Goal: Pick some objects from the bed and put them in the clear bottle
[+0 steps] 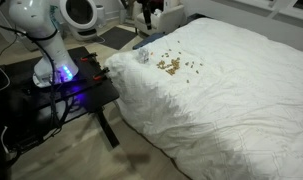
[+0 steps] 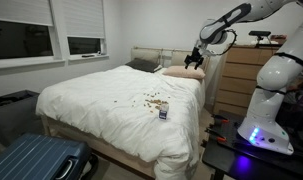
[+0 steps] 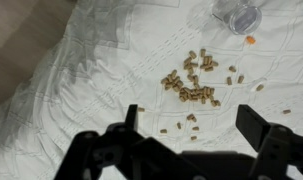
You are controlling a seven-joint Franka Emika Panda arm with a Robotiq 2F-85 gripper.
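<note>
Several tiny tan-brown objects [image 3: 191, 82] lie scattered in a loose cluster on the white bed [image 3: 111, 60]; they also show as specks in both exterior views [image 1: 171, 66] [image 2: 151, 98]. The clear bottle [image 3: 235, 15] lies on the duvet at the top of the wrist view, beyond the cluster, with an orange bit [image 3: 250, 41] beside it. In an exterior view the clear bottle [image 2: 163, 110] sits near the bed's side edge. My gripper [image 3: 191, 125] hangs high above the bed [image 2: 202, 55], open, with nothing between its fingers [image 3: 253, 122].
A black table [image 1: 61, 95] carries the robot base [image 1: 51, 45] beside the bed. A wooden dresser [image 2: 236, 80] stands behind the arm. A blue suitcase [image 2: 36, 160] lies at the bed's foot. Pillows [image 2: 181, 73] rest at the headboard.
</note>
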